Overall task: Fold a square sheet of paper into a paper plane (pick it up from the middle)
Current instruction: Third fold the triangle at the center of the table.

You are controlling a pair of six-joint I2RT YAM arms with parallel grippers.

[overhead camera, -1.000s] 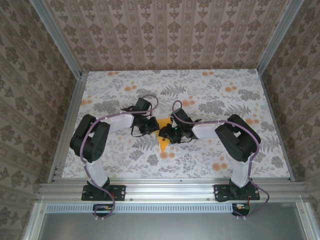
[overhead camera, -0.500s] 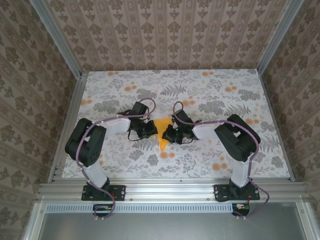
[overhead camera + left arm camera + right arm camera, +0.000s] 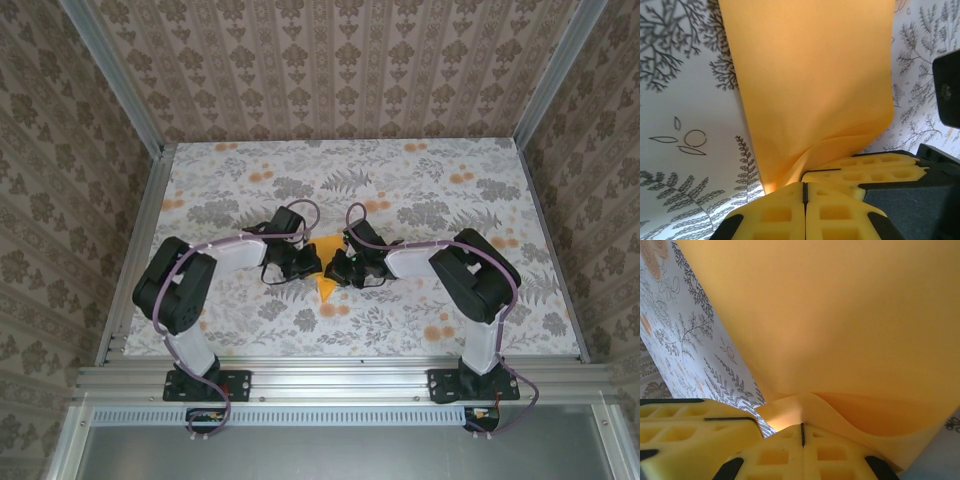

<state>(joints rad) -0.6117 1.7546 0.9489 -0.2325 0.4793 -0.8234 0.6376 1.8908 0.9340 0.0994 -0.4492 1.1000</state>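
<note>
square sheet of paper (image 3: 323, 284): bright orange, plain; mid-bench, between the two wrists; from above, a narrow wedge tapering toward the near edge.
bench (image 3: 450, 300): pale cover printed with grey ferns and small orange blossoms.
left fingers (image 3: 777, 212): yellow ribbed pads, closed, seam shut; pinching the sheet's lower margin, creases fanning up from the pinch.
right fingers (image 3: 835, 455): same yellow pads, closed seam to seam on the sheet; small flap of paper curled up just above the seam.
spacing: the two pairs just beside each other, each wrist view catching the other pair's pads at its edge; touching or not, cannot tell.
sheet attitude: rising away from both pinches, bowed rather than flat; far edge on or off the bench, cannot tell.
left arm (image 3: 185, 290): elbow out to the left, wrist reaching in to the centre.
right arm (image 3: 470, 275): mirrored, elbow out to the right, wrist at the sheet.
</note>
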